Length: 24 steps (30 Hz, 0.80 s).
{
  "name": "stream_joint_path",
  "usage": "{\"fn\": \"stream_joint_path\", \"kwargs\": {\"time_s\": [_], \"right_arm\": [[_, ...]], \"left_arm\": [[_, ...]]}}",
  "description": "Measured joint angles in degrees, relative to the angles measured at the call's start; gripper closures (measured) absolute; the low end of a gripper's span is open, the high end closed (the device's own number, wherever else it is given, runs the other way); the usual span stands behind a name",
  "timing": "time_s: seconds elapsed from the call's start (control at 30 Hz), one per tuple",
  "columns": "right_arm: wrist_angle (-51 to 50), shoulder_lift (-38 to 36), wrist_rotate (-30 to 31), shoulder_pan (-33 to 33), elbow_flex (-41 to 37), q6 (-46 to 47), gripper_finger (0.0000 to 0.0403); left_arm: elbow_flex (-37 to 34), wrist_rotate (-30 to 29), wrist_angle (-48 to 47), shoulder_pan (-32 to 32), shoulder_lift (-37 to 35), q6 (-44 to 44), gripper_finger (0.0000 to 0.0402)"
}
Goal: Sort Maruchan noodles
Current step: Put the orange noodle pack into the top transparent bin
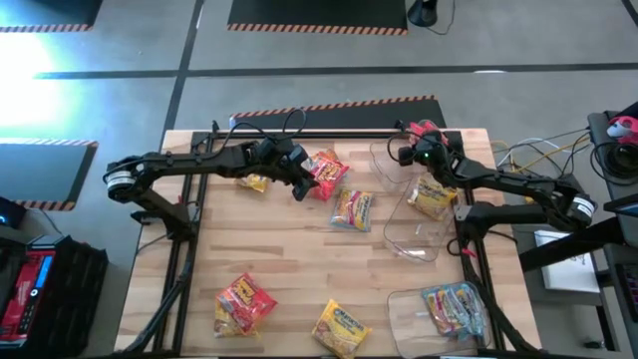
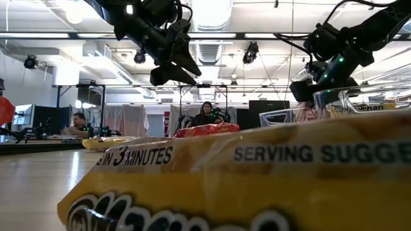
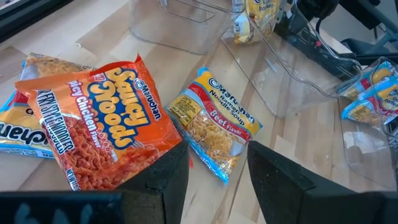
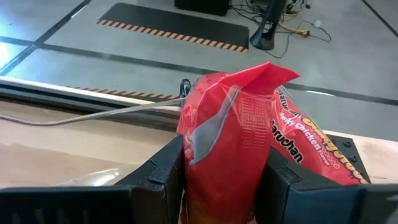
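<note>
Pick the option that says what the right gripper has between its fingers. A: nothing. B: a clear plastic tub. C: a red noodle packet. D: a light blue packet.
C: in the right wrist view the right gripper has its two dark fingers pressed on either side of a crumpled red noodle packet, and the high view shows red at that gripper above the table's far edge.

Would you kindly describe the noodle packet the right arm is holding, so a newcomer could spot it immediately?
Look to the wooden table's far right corner, where the right gripper hangs above the farthest clear tub. Pinched between its fingers is a red packet, upright and off the table. Unlike every other packet, it lies neither on the wood nor inside a tub.
</note>
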Motion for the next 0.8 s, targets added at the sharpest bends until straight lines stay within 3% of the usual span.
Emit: {"fn": "stream_joint_path", "kwargs": {"time_s": [0.53, 0.8], "right_arm": [[-1.1, 0.0, -0.8, -1.0, -1.6, 0.0, 0.0271], [-5.2, 0.0, -5.9, -2.4, -1.6, 2.7, 0.0271]], "left_arm": [[0.0, -0.2, 0.0, 0.2, 0.0, -0.3, 0.0256], [0.0, -0.2, 0.1, 0.2, 0.0, -0.4, 0.0256]]}}
